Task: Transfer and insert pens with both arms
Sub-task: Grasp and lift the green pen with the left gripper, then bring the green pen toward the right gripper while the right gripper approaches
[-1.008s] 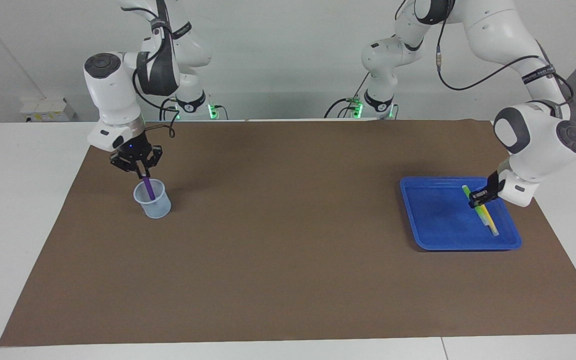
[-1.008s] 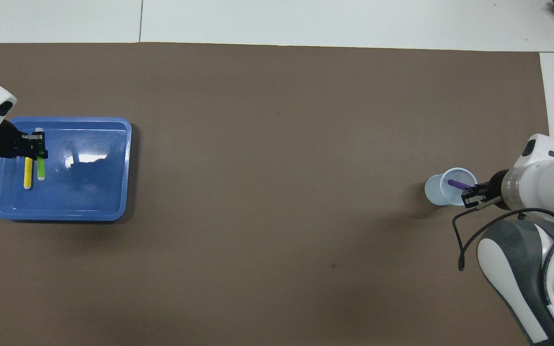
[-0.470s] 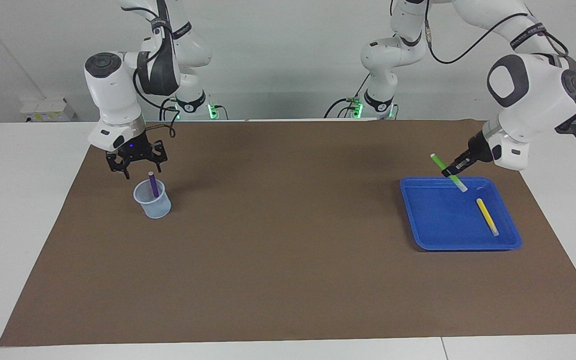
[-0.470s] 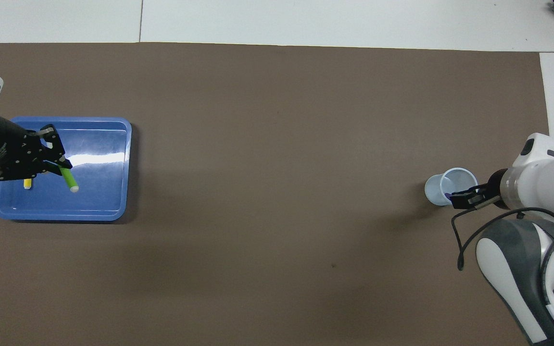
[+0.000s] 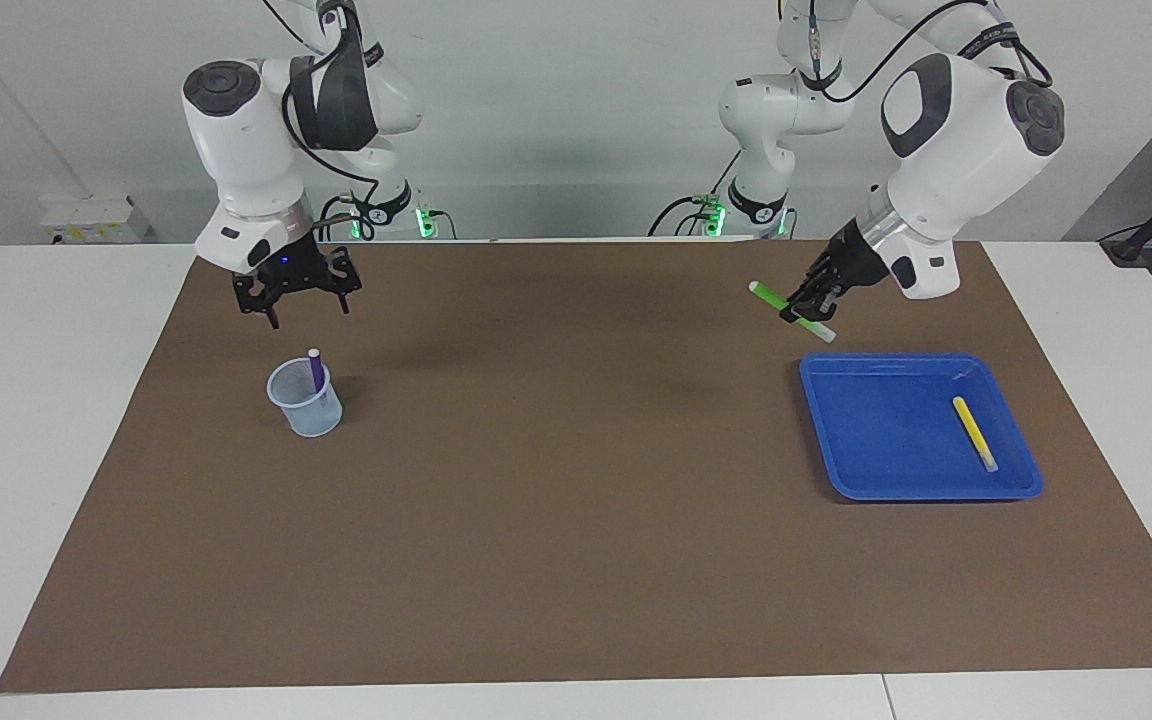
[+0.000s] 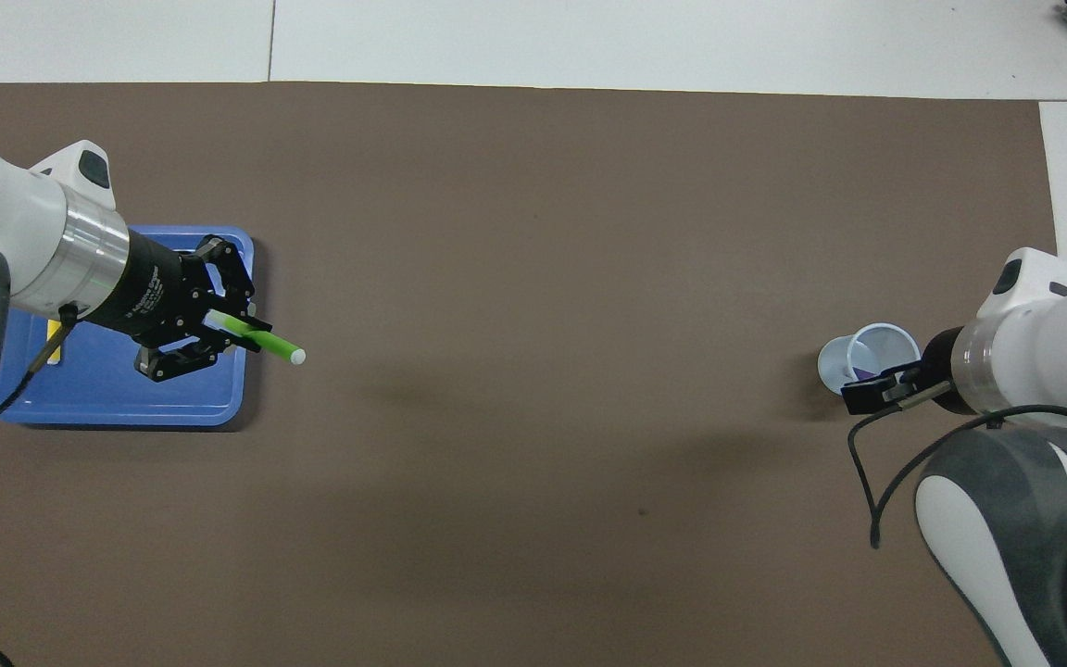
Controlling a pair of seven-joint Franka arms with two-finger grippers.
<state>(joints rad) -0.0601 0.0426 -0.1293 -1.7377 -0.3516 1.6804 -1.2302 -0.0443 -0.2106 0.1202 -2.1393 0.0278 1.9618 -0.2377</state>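
Over brown mat beside blue tray, we see left claw clamping slim bright green pen mid-barrel, tilted; right claw spread wide above clear cup holding purple pen.

A robot lab: two arms at a mat-covered table.

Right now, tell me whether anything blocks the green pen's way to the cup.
Nothing visible does. The left gripper holds the green pen in the air by the blue tray; only bare brown mat lies between it and the cup. The right gripper hangs open above the cup, which holds the purple pen.
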